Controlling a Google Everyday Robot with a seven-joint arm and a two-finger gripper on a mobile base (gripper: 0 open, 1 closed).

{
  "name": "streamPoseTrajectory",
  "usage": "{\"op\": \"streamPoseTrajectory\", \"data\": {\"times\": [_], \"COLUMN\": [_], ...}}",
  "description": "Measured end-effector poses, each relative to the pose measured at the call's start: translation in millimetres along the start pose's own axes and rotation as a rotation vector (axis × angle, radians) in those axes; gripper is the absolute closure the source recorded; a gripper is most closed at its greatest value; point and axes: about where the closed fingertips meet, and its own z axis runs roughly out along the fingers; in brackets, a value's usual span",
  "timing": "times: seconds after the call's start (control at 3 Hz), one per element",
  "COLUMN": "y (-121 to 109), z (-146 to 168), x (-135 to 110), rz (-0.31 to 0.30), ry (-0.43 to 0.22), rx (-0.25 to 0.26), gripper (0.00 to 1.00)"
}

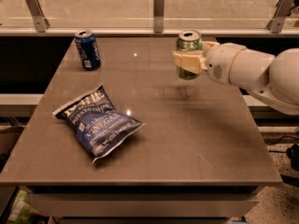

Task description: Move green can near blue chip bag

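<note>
the gripper (188, 62) pinches the green can (189, 43) around its middle, upright so nothing tips, raised over the table's (196, 143) far right. the blue chip bag (98, 123) lies flat at near left, well apart, with bare tabletop beside it.

arm (252, 71) from right, pincer (187, 62) aloft clasping green can (189, 43)
</note>
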Motion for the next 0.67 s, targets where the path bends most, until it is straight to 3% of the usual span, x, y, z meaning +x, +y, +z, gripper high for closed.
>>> {"op": "streamPoseTrajectory", "data": {"times": [0.67], "y": [56.1], "z": [-31.5], "x": [14.9], "rz": [-0.048], "ry": [-0.005], "rx": [-0.081], "gripper": [1.0]}}
